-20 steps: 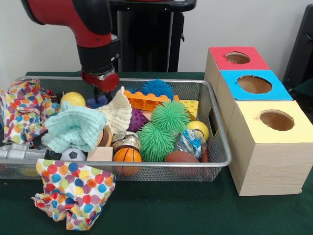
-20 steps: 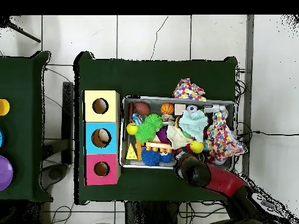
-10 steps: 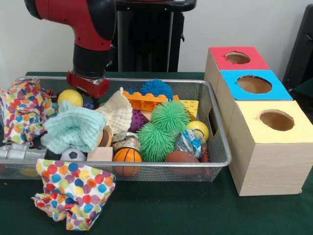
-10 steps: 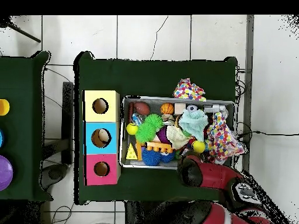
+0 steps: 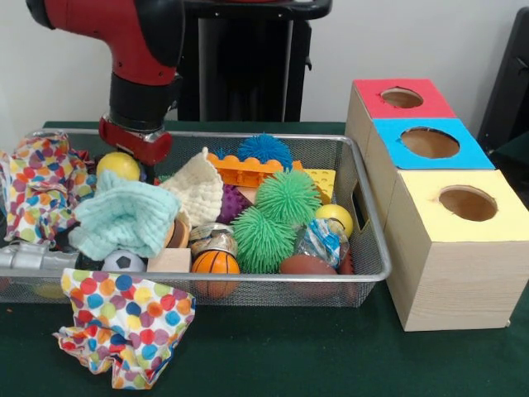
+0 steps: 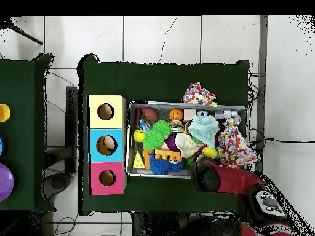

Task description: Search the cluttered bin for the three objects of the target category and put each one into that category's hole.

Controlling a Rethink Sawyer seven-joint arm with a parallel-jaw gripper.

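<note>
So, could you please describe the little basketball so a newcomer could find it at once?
Look in the wire mesh bin, along the front wall nearest the camera. The basketball sits there between a wooden block and a brown football; it alone is orange with black seams.

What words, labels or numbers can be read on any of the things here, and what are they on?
No readable text anywhere in either view.
The clear wrapped item in the wire bin has a blue and white print, too blurred to tell whether it is writing.
The red box, blue box and yellow box carry no labels, only round holes.
The robot arm shows no marking.
</note>
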